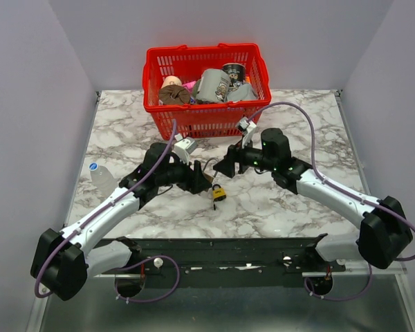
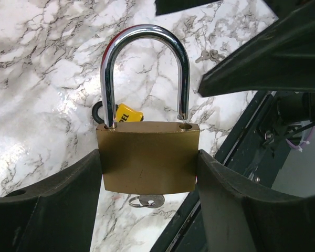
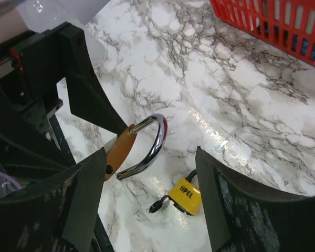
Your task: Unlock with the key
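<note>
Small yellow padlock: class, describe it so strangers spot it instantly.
From the red plastic basket at the marble table's far side, come toward the left pincer. The small yellow padlock lies on the marble beside it. Unlike the large brass padlock that pincer grips, it is black-shackled and unheld.

The brass padlock (image 2: 147, 157) hides most of the key (image 2: 145, 200).

We see a marble-patterned table (image 1: 263, 207) carrying a red basket (image 1: 194, 121), a small yellow-and-black padlock (image 1: 218, 193) and a clear bottle (image 1: 100, 178).
</note>
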`<state>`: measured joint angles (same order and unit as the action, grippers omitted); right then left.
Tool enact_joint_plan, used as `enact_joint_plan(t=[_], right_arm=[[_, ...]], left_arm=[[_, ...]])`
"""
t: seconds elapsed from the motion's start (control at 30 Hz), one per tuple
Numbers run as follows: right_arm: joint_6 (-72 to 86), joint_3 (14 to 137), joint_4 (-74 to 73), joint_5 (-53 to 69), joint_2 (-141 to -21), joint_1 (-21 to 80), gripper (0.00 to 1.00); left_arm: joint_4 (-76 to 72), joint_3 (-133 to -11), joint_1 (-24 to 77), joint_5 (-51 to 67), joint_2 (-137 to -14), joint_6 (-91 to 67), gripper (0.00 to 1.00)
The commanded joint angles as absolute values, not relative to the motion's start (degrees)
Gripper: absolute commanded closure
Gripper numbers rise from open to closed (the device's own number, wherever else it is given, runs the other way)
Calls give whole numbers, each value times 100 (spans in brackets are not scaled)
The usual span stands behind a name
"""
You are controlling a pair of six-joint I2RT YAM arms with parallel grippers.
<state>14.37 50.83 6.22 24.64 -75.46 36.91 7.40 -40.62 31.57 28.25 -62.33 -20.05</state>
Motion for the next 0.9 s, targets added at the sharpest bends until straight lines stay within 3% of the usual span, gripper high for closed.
enact_joint_plan(t=[0.0, 0.3, 0.63, 0.87], right_arm=[[1380, 5010, 334, 2243, -7875, 3683, 25], [1749, 4676, 765, 2021, -8218, 3296, 28], [2390, 4342, 808, 2461, -7357, 3296, 19], [3663, 4166, 2150, 3260, -7610, 3305, 18]], left_arm=[[80, -4078, 3138, 3295, -5942, -1977, 100], [-536, -3876, 3146, 3990, -5818, -2241, 100], [281, -4113, 3173, 2550, -5933, -1960, 100], [255, -4113, 3234, 2619, -5968, -1969, 100]])
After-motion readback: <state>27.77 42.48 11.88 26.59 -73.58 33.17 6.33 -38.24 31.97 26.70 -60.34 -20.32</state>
